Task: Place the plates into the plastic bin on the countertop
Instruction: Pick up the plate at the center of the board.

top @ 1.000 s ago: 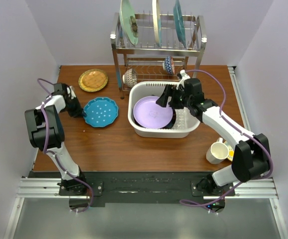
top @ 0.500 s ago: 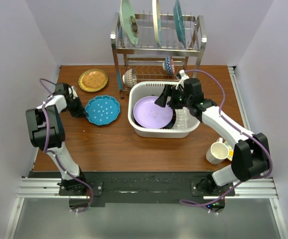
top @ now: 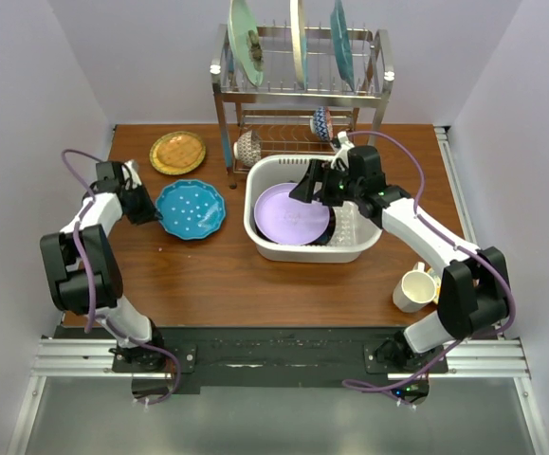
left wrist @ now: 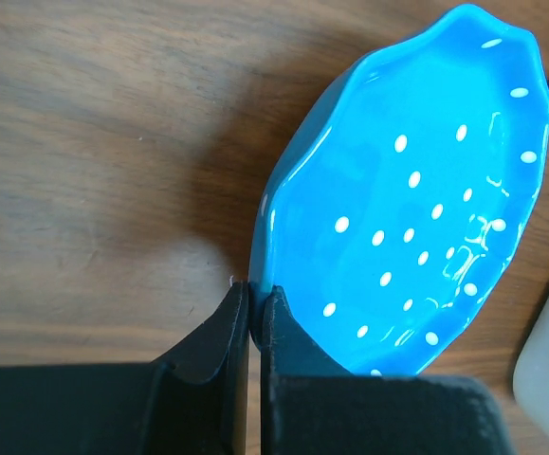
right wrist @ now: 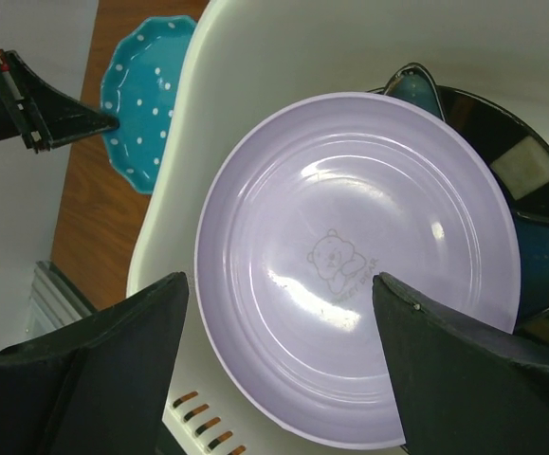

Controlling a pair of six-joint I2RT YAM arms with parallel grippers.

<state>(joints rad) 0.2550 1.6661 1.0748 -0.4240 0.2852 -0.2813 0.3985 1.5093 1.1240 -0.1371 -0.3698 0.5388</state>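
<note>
My left gripper (top: 147,209) is shut on the left rim of the blue dotted plate (top: 191,209), which shows in the left wrist view (left wrist: 426,218) tilted just over the countertop (top: 208,275). The lavender plate (top: 291,212) lies in the white plastic bin (top: 266,248), on top of a dark blue plate (right wrist: 530,190). My right gripper (top: 313,184) is open and empty above the lavender plate (right wrist: 359,275). The amber patterned plate (top: 177,152) lies at the back left of the countertop.
A steel wire rack (top: 300,90) at the back holds three large upright plates and two bowls. A cream mug (top: 413,288) stands at the front right next to a small saucer. White walls close in both sides.
My left gripper has lifted and shifted the blue dotted plate slightly left and back. My right gripper has moved a little left over the bin.
</note>
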